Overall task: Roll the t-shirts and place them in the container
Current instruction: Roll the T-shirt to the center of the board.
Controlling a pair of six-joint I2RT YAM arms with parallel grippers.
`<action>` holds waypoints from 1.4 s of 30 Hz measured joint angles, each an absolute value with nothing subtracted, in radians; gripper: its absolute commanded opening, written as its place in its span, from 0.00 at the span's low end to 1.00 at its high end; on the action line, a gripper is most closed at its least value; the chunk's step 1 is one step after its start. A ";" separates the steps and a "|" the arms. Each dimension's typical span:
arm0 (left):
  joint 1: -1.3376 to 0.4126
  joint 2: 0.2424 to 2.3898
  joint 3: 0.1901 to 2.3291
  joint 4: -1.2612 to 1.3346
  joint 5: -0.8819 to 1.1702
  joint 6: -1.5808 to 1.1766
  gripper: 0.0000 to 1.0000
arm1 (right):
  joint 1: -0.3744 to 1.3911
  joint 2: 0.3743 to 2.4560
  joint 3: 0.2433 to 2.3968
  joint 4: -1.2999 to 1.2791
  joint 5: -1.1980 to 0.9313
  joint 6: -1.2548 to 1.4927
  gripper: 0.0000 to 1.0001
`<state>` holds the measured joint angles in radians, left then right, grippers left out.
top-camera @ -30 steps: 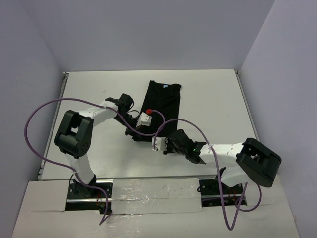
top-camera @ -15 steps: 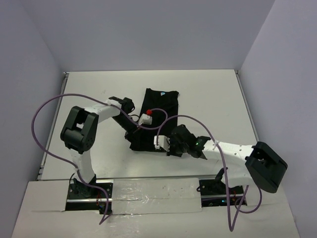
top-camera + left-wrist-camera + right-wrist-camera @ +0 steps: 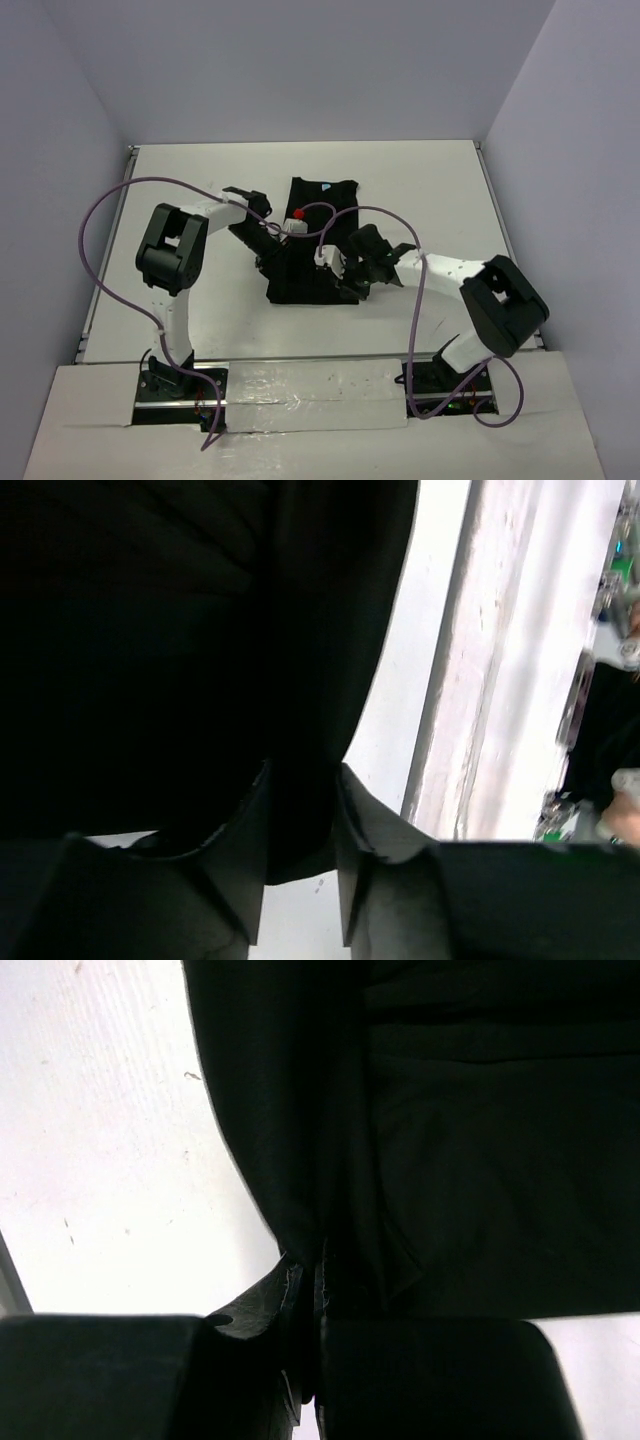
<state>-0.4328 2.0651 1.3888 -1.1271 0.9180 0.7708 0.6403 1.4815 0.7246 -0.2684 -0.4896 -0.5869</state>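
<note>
Your t-shirt (image 3: 325, 210) lies on the table (image 3: 420, 190), its long way pointing away from you, label (image 3: 330, 185) far. Your left gripper (image 3: 300, 810) pinches the near left corner. Your right gripper (image 3: 318, 1280) pinches the near right. Both are equally close, so roll toward the label.

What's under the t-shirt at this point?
White table shows all round the t-shirt, so it lies on that. The left end effector and right end effector pinch its near edge. Anything beneath the fabric itself is covered.
</note>
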 measured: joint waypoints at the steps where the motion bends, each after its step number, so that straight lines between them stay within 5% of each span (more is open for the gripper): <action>1: -0.430 2.065 1.389 -1.113 0.916 0.746 0.47 | 0.639 1.502 0.737 -0.279 -0.492 -0.585 0.04; 7: -0.416 2.062 1.388 -0.992 0.865 0.602 0.68 | 0.620 1.567 0.794 -0.323 -0.514 -0.572 0.04; 19: -0.395 1.962 1.393 -0.837 0.661 0.530 0.76 | 0.592 1.626 0.858 -0.380 -0.556 -0.570 0.04; 23: -0.392 1.931 1.447 -0.839 0.659 0.566 0.75 | 0.584 1.644 0.879 -0.400 -0.569 -0.570 0.04; 28: -0.390 1.813 1.461 -0.851 0.714 0.707 0.55 | 0.572 1.657 0.892 -0.413 -0.581 -0.569 0.04; 32: -0.406 1.583 1.266 -0.798 0.760 0.899 0.50 | 0.564 1.662 0.897 -0.417 -0.588 -0.568 0.04; 36: -0.513 1.406 0.992 -0.686 0.722 1.061 0.62 | 0.561 1.668 0.900 -0.418 -0.592 -0.567 0.03; 42: -0.657 1.370 0.700 -0.434 0.583 1.140 0.64 | 0.560 1.671 0.904 -0.422 -0.593 -0.565 0.03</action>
